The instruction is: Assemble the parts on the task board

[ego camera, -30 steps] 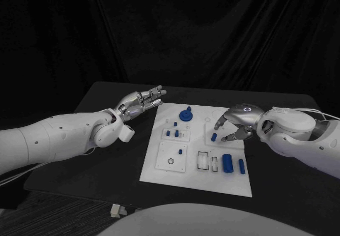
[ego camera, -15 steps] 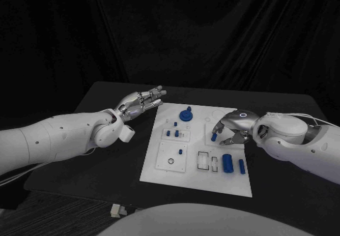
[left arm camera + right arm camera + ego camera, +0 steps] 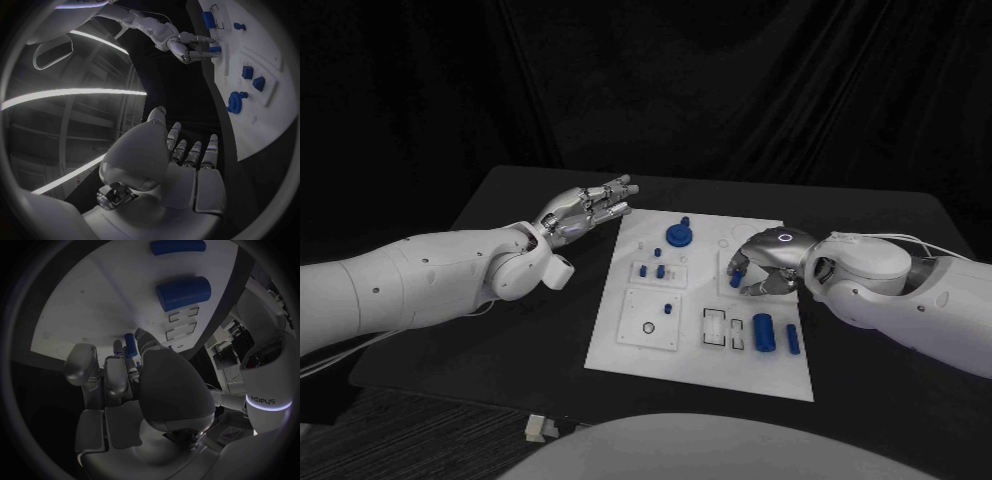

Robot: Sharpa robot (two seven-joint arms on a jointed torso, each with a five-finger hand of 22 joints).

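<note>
The task board [image 3: 711,345] lies mid-surface [image 3: 488,300], carrying about nine blue parts: one round knobbed part [image 3: 678,235] near its far edge, two cylinders [image 3: 763,331] at its near right. The right robot hand [image 3: 764,265], fingers curled down, has a small blue part [image 3: 129,342] at its fingertips; the right wrist view leaves its grasp unclear. The left robot hand [image 3: 593,207] hovers released beside the board's far left corner.

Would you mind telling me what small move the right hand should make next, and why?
Probably close the fingers on the small blue part below them. The right hand hovers over the task board with fingers curled around that piece, while the left hand waits open beside the board.
</note>
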